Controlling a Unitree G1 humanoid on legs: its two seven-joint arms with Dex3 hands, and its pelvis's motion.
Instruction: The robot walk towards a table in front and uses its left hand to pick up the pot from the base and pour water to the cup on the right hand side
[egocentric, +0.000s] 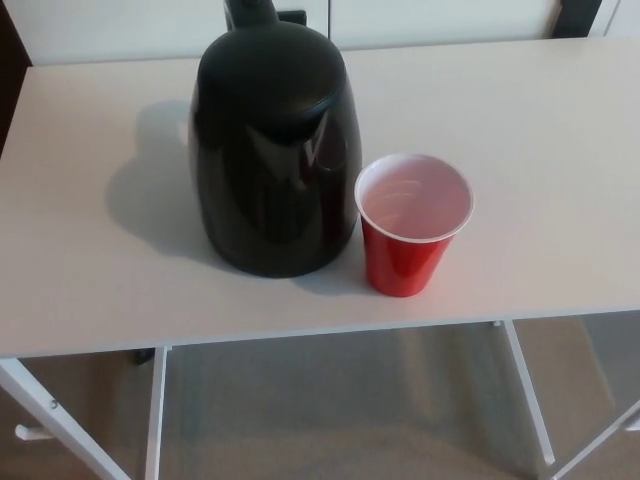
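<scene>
In the head view the black pot (275, 150) stood upright on the white desk (540, 130), its handle turned away. The red cup (413, 222) sat just beside it on the right, within pouring reach. Neither hand showed.

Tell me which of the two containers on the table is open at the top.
The red cup, right of the black pot: its white inside shows, while the pot's lid is shut.

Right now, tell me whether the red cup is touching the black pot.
Cannot tell. In the head view the red cup stands tight beside the black pot; their outlines meet, with no plain gap or contact.
</scene>
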